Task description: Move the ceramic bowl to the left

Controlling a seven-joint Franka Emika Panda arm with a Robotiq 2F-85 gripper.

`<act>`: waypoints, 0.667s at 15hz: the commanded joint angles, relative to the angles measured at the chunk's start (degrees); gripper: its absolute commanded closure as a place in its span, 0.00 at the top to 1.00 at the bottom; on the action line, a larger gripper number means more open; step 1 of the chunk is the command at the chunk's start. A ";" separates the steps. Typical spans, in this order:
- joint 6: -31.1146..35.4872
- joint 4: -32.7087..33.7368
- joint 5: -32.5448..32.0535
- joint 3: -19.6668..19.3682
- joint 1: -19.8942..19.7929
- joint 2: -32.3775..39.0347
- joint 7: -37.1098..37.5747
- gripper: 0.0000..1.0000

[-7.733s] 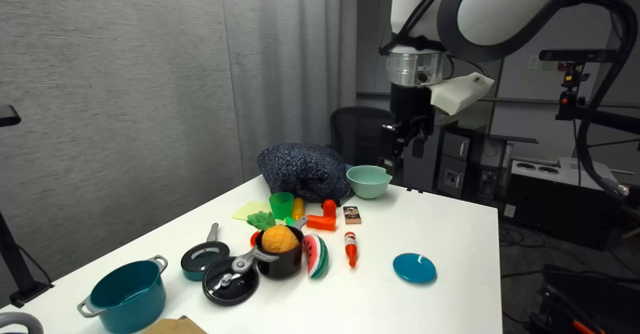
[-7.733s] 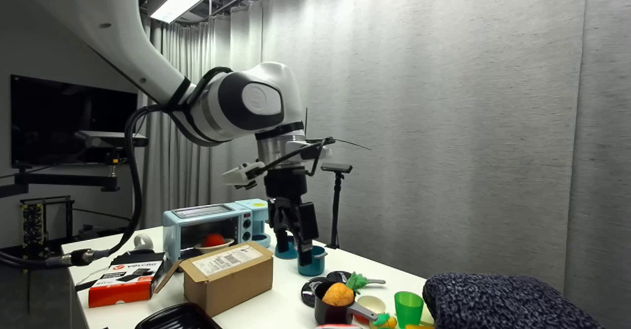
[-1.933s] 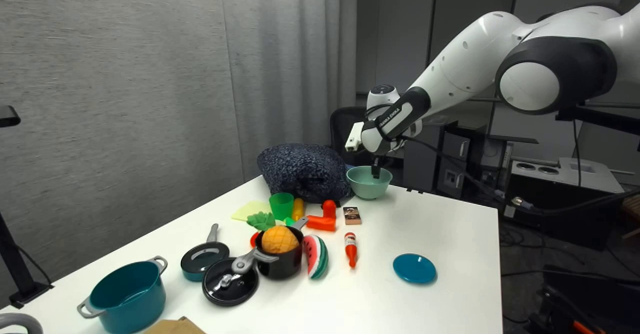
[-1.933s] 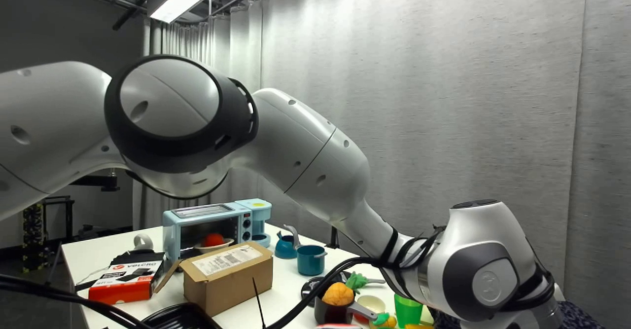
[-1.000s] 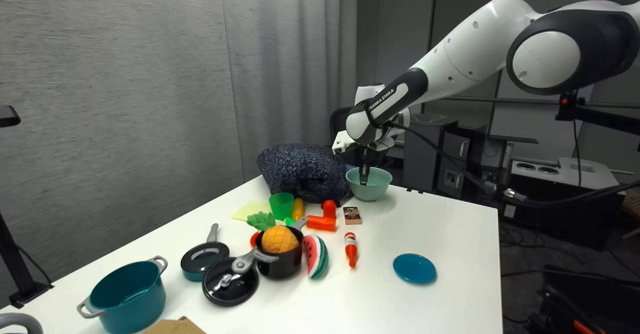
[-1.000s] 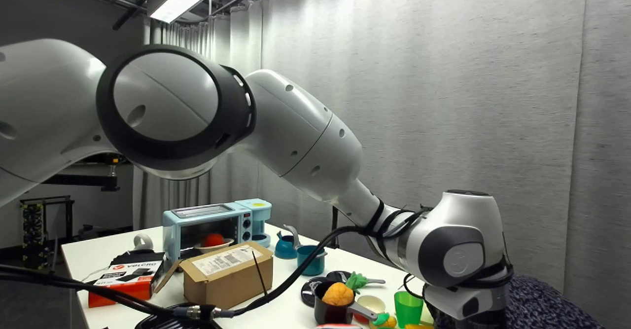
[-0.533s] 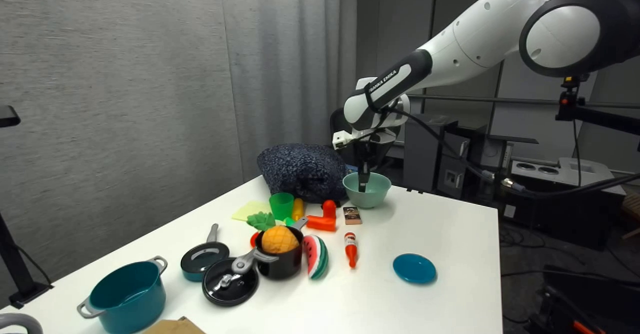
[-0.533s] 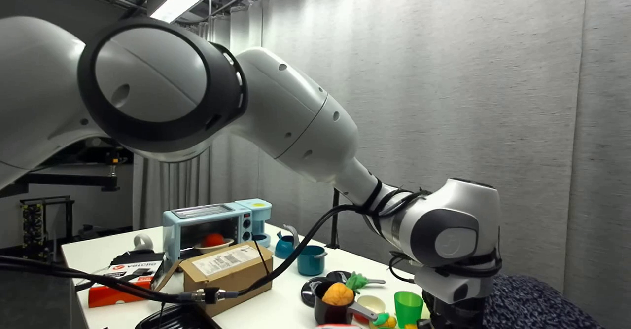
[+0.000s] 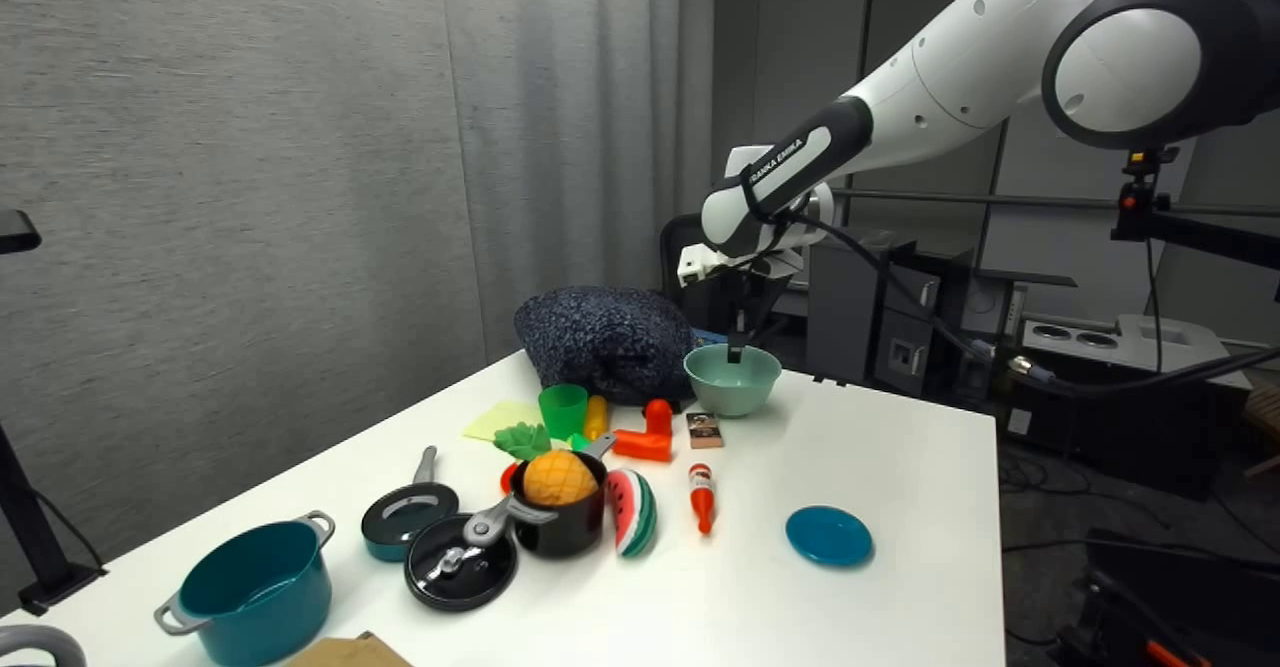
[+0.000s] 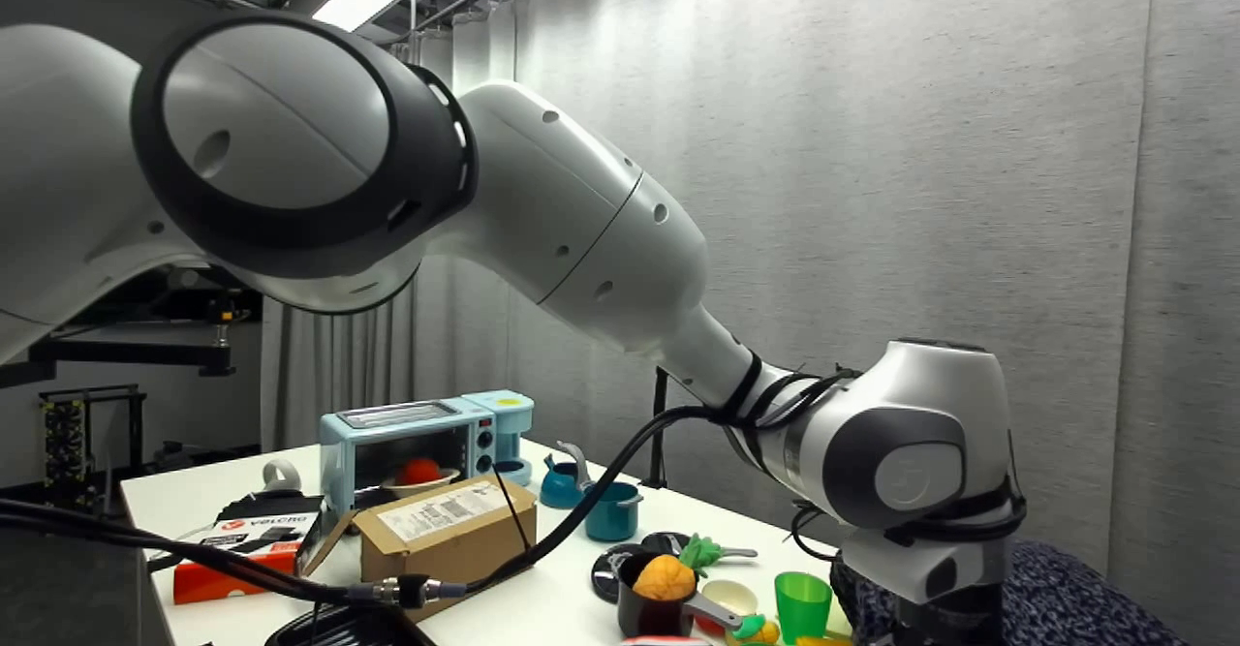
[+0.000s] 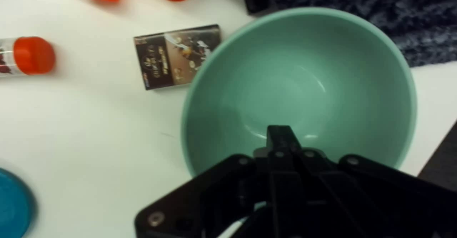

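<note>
Ceramic bowl seen upright, gripper held at its mouth

The bowl's inside floor is shown only in the wrist view; a pale-blue toaster oven is caught only in an exterior view. The bowl is set on the white table, just beside a nubbly dark bundle and a little printed box. Mouth's pointed up; it's round, so no long axis. Smooth, glossy mint-green, deep sides. Gripper's fingers are pinched together; bowl contact can't be told.
</note>
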 commanded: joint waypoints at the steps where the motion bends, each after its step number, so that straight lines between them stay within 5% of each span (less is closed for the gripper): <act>1: 4.45 -1.38 -1.05 -2.82 0.68 0.40 3.66 0.00; 10: -3.45 -4.04 -1.92 0.20 0.99 0.81 -2.53 0.00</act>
